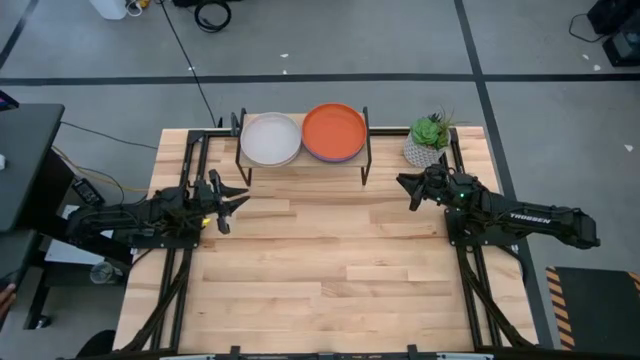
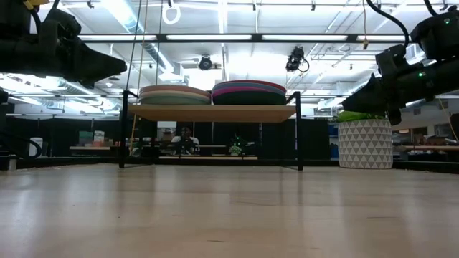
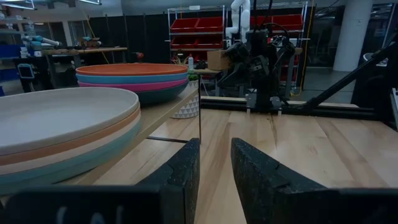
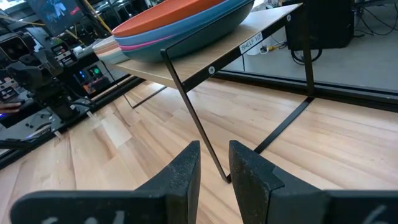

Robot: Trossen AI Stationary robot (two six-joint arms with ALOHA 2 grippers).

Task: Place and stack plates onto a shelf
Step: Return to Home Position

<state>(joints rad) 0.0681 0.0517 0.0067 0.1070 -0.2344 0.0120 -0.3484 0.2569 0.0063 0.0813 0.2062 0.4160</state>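
Observation:
The shelf [image 1: 304, 162] stands at the table's far edge on black legs and carries two stacks of plates. The left stack [image 1: 270, 138] has a cream plate on top, with tan-peach and light blue below it [image 3: 56, 124]. The right stack [image 1: 334, 131] is topped by an orange plate over bright blue, magenta and dark teal [image 3: 134, 78]. My left gripper [image 1: 236, 200] hovers open near the shelf's left legs, holding nothing. My right gripper [image 1: 405, 190] hovers open off the shelf's right end, holding nothing [image 4: 214, 146].
A white patterned pot with a green plant [image 1: 428, 140] stands at the table's far right corner, just behind my right gripper. The slatted wooden tabletop [image 1: 330, 270] stretches out in front of the shelf. Black frame rails run along both table sides.

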